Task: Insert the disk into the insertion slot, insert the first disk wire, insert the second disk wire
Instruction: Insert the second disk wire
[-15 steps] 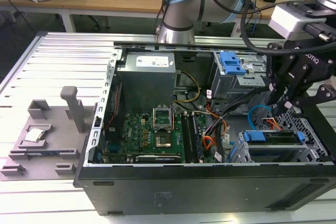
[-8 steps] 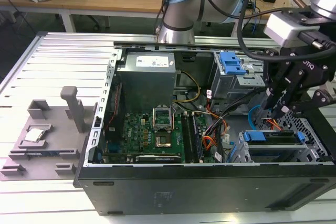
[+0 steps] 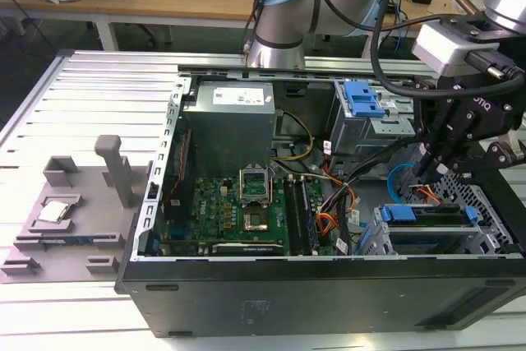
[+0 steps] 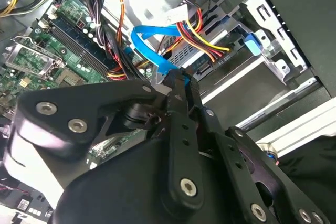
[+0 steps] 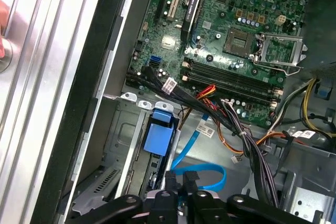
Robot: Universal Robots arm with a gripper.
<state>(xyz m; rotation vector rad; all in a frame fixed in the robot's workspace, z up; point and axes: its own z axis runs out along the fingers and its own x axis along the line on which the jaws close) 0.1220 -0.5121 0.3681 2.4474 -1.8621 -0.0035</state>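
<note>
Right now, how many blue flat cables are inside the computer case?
1: the blue flat cable loops beside the disk, by the gripper. More may hide under the wire bundles.

Beside the green circuit board (image 3: pixel 226 211), a bright blue cable (image 5: pixel 202 174) loops; the black pincer (image 3: pixel 434 162) hangs over the blue-framed disk (image 3: pixel 427 218).

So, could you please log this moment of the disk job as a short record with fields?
Disk: seated in the insertion slot, blue carrier showing at its end
Claw: shut on the connector of the blue cable, at the disk's back edge
Blue cable: loops up from the claw
Other wiring: red, yellow and black bundle plugged beside it
Motherboard: exposed, socket open
</note>
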